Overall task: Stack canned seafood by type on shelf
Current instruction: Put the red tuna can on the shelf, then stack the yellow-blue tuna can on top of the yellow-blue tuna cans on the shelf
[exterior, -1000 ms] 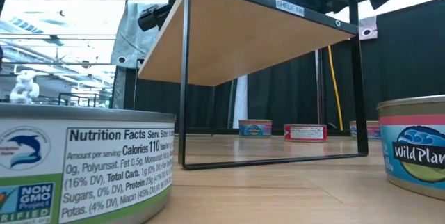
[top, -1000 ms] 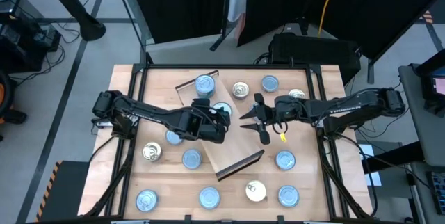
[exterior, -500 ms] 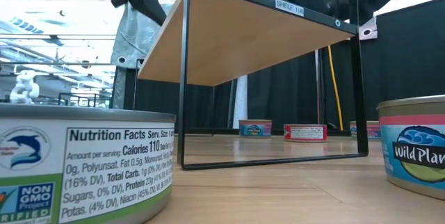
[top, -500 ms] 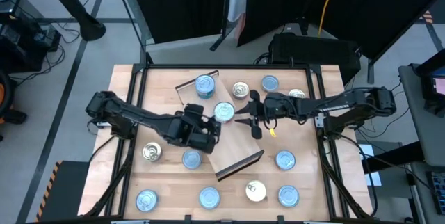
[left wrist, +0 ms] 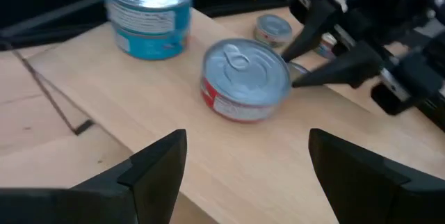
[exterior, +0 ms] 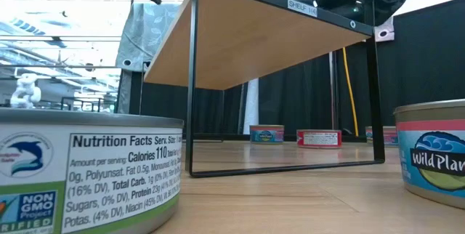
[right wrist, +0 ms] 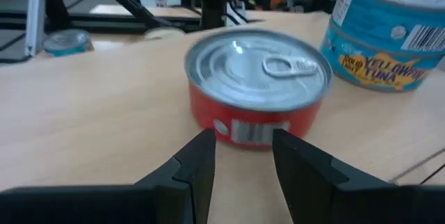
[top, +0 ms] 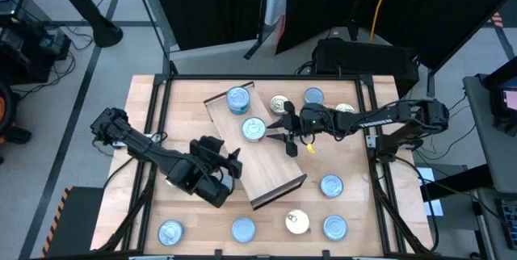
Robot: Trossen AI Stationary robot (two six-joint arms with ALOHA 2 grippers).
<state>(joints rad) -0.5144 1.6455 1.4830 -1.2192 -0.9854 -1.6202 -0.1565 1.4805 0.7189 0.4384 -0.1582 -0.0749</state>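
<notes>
- The long light-wood shelf board with dark lips at its short ends (top: 262,159) sat tilted across the middle of the high view, on the wider wooden tabletop (top: 355,163).
- Left gripper (top: 232,165) hung over the shelf's left edge, a bit left of frame centre, fingers spread wide with nothing between them.
- Right gripper (top: 288,133) was just right of centre, over the shelf's upper right edge, fingers (right wrist: 201,158) only a little apart and holding nothing, tips pointed at the red tin.
- A stack of teal-labelled tuna tins with a light-blue top (top: 237,98) stood at the shelf's upper end.
- A flat round red-sided tin with a light-blue pull-tab top (top: 254,129) sat on the shelf just below that stack, a bit above centre, between the two grippers.
- Other tins lay scattered on the tabletop, mostly along the bottom of the frame.
</notes>
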